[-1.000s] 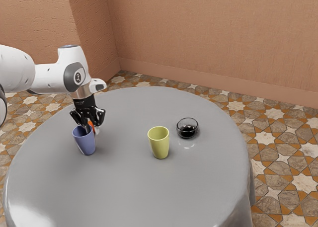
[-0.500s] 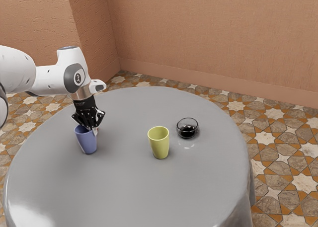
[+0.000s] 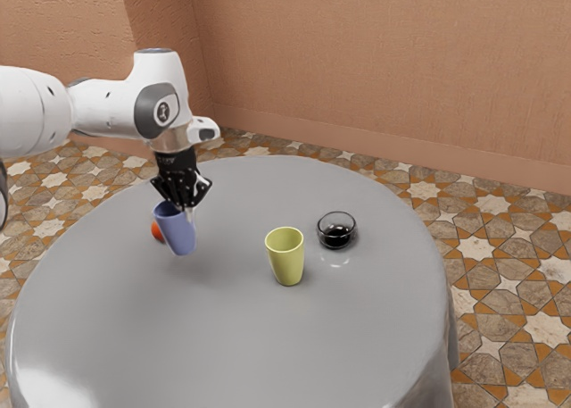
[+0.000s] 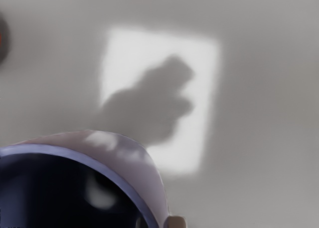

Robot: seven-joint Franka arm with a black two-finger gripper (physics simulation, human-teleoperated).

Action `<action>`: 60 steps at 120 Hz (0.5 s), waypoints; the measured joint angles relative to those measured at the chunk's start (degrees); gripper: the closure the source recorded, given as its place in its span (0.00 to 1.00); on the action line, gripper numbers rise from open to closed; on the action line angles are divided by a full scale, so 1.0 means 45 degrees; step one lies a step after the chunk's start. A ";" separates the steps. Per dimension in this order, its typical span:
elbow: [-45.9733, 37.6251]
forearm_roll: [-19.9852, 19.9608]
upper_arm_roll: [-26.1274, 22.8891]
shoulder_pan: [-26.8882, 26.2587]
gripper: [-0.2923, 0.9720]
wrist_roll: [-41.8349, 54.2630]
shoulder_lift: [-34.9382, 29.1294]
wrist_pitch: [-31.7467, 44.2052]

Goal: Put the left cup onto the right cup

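The fingers [image 3: 185, 210] pinch the rim of the blue cup [image 3: 177, 233] and hold it tilted, clear of the grey worktop [image 3: 268, 337]. The yellow-green cup [image 3: 285, 255] stands upright well apart from it, toward the exterior view's right, with a dark glass bowl [image 3: 336, 230] near it. A small orange thing [image 3: 155, 233] shows just beside the blue cup.
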 joint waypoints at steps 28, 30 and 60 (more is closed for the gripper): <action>0.1610 0.1044 -0.0046 -0.1195 0.85 -0.0397 -0.0005 -0.1824; 0.1711 0.1112 -0.0055 -0.1271 0.85 -0.0429 -0.0005 -0.1935; 0.2834 0.1764 -0.0193 -0.2345 0.85 -0.0887 -0.0006 -0.3142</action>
